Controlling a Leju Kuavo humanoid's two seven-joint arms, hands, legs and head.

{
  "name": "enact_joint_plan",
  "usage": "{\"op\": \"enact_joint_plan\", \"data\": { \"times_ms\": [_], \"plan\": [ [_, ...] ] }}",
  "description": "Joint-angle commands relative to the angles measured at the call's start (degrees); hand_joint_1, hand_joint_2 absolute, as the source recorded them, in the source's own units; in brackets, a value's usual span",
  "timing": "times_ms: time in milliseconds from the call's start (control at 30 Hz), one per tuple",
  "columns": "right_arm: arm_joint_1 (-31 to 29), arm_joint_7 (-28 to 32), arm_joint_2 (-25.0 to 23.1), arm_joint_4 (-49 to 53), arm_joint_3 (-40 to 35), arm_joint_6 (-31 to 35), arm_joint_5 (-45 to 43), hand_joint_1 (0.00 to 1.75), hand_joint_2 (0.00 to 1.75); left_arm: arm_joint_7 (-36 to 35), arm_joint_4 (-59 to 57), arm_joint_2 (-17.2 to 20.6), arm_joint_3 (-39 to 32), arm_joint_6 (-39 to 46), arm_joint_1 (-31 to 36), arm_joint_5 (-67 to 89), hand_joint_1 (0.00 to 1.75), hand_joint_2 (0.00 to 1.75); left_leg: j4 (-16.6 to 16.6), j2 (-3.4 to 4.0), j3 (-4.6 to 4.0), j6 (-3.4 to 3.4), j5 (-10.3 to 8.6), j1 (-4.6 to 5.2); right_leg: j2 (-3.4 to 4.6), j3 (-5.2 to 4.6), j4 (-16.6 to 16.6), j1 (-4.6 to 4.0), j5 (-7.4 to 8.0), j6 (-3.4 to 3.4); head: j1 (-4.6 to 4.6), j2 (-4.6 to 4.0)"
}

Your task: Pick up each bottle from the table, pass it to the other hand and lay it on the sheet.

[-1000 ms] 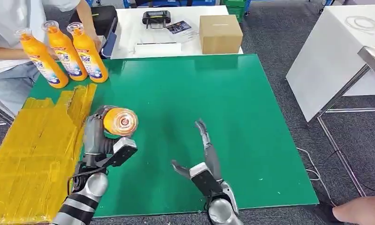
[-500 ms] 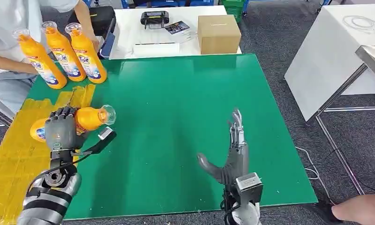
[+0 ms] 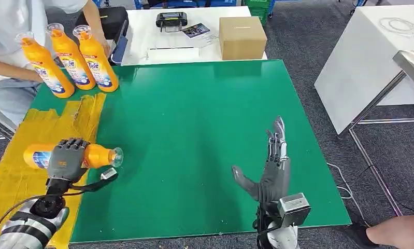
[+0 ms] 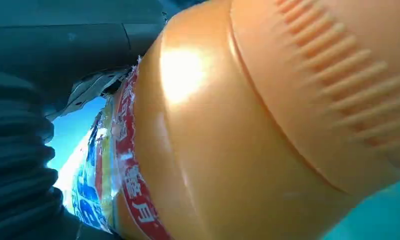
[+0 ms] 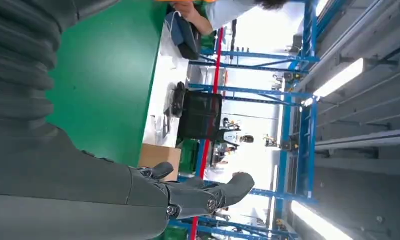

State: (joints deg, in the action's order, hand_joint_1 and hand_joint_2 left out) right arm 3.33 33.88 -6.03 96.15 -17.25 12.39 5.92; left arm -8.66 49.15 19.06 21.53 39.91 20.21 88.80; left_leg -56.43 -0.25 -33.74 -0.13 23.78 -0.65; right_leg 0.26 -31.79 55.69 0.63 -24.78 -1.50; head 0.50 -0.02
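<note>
Left robot hand (image 3: 67, 158) grips the bottle (image 3: 93, 155) level in the air over the yellow sheet (image 3: 18, 176)'s edge, eight o'clock on the desk (image 3: 194, 114). It's dropped lower; the right robot hand (image 3: 271, 174), fingers spread, holding nothing, has wide green space around it.

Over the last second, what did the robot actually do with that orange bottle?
The left hand, still gripping the orange bottle, swung it out over the yellow sheet and turned it onto its side. The open right hand drew back toward the table's right edge. The three standing bottles stayed put.
</note>
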Motion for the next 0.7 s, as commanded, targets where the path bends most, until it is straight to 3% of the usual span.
{"op": "enact_joint_plan", "data": {
  "times_ms": [33,133,400,467,500,533,700],
  "plan": [
    [-0.3,0.4,1.7,-1.5,2.6,-0.2,-0.5,0.0,1.75,6.7,-7.0,-1.0,-6.9,0.1,-0.8,0.8,1.75,1.75,0.1,0.05,0.21,0.03,0.09,-0.02,0.01,0.22,-0.1,-0.03,-0.06,0.03,0.0,0.0],
    [-0.3,0.8,1.6,-1.5,3.0,-0.5,-0.5,0.0,1.75,11.2,-9.1,-1.6,-9.1,0.1,-0.8,-1.3,1.75,1.75,0.1,0.06,0.33,0.04,0.15,-0.04,0.01,0.36,-0.1,-0.06,-0.12,0.05,0.0,0.0],
    [-0.3,0.8,1.6,-1.5,3.1,-0.5,-0.4,0.0,1.75,12.5,-9.8,-1.8,-9.7,0.1,-0.8,-2.0,1.75,1.75,0.1,0.01,0.22,0.03,0.08,-0.01,-0.02,0.24,-0.1,-0.02,-0.06,0.03,0.0,0.0],
    [-0.2,0.5,1.6,-1.5,3.4,-0.5,-0.2,0.0,1.75,15.3,-14.6,-2.1,-11.0,-0.6,0.6,-3.4,1.75,1.75,0.1,0.01,0.25,0.03,0.08,-0.02,-0.01,0.25,-0.1,-0.03,-0.06,0.03,0.0,0.0],
    [-0.2,0.5,1.6,-1.5,3.5,-0.6,-0.1,0.0,1.75,15.6,-15.6,-1.8,-11.0,-1.4,0.9,-3.3,0.42,1.75,0.1,0.03,0.33,0.04,0.11,-0.03,-0.01,0.34,-0.1,-0.04,-0.08,0.04,0.0,0.0],
    [-0.2,0.4,1.6,-1.4,3.6,-0.5,0.0,0.0,1.75,16.2,-16.0,-1.7,-10.8,-2.2,1.2,-3.3,0.0,1.75,0.1,0.0,0.26,0.03,0.07,-0.01,-0.03,0.27,-0.1,-0.02,-0.06,0.04,0.0,0.0],
    [-0.4,-0.1,1.8,-1.7,4.1,-0.9,0.7,0.0,1.75,20.4,-15.1,-0.4,-11.0,-5.9,-0.2,-6.4,0.0,1.75,0.1,0.05,0.36,0.02,0.08,0.0,0.02,0.37,-0.1,-0.01,-0.06,0.04,0.0,0.0]
  ]
}}
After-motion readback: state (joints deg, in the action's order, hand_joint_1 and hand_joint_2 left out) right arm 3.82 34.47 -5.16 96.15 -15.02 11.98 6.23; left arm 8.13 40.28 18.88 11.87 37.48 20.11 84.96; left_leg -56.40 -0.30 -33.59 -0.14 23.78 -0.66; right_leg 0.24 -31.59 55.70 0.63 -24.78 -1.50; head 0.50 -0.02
